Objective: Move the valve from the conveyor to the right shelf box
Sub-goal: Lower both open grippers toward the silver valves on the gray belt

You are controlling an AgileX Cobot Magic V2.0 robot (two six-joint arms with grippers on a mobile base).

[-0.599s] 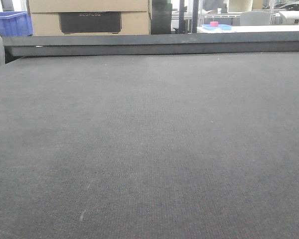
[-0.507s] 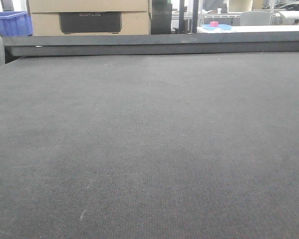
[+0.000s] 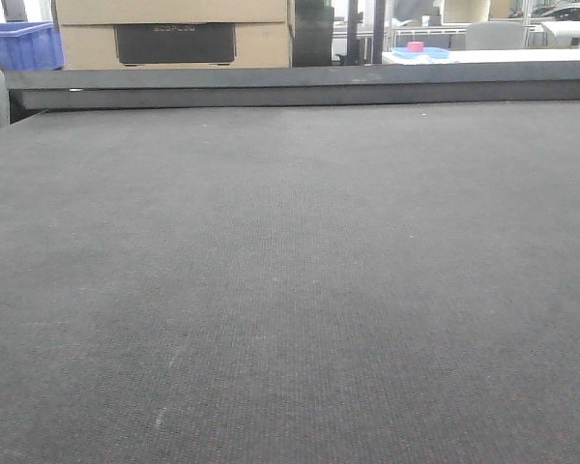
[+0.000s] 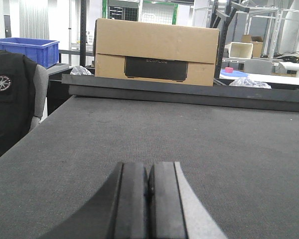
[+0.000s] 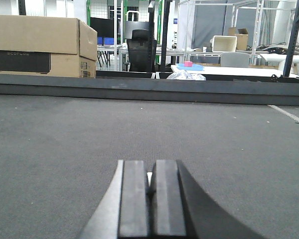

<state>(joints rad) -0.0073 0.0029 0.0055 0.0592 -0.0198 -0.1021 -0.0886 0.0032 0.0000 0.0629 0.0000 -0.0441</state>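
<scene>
The conveyor [image 3: 290, 271] is a wide dark grey woven belt that fills the front view and ends at a dark grey straight rail [image 3: 309, 89]. No valve shows on it in any view. My left gripper [image 4: 149, 172] is shut and empty, low over the belt [image 4: 214, 144]. My right gripper [image 5: 150, 169] is shut and empty, also low over the belt [image 5: 65, 139]. Neither gripper shows in the front view. The right shelf box is out of view.
A cardboard box [image 3: 174, 34] stands beyond the rail, also in the left wrist view [image 4: 157, 50] and the right wrist view [image 5: 40, 45]. A blue bin [image 3: 19, 46] sits at the far left. A black garment [image 4: 10, 99] hangs beside the belt's left edge.
</scene>
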